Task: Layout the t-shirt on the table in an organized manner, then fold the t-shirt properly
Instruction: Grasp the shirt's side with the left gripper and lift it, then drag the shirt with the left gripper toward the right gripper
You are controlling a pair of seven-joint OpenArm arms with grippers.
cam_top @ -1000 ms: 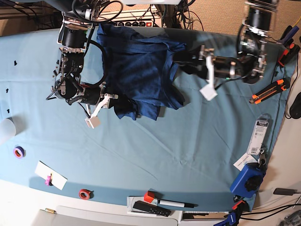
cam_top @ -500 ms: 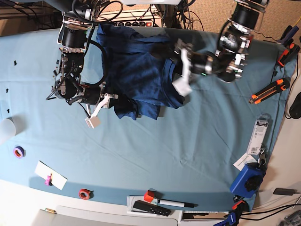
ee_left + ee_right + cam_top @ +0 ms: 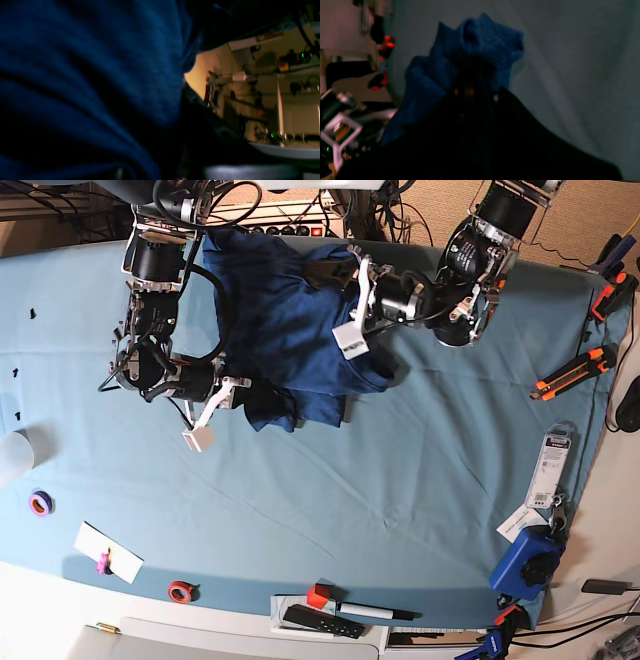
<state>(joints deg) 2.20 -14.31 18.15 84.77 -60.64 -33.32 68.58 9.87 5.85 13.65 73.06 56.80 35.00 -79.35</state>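
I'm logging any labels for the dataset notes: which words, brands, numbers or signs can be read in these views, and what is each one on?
No text reads clearly in any view.
White packaged card at the table edge: printed, too small to read.
Orange-red label on a background shelf in the left wrist view: blurred, unreadable.
T-shirt: no print visible.

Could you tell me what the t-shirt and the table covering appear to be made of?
The t-shirt: soft knit, probably cotton, matte heathered navy; it wrinkles and bunches limply. The table covering: smooth light teal cloth, matte, with shallow creases; the fibre cannot be told.
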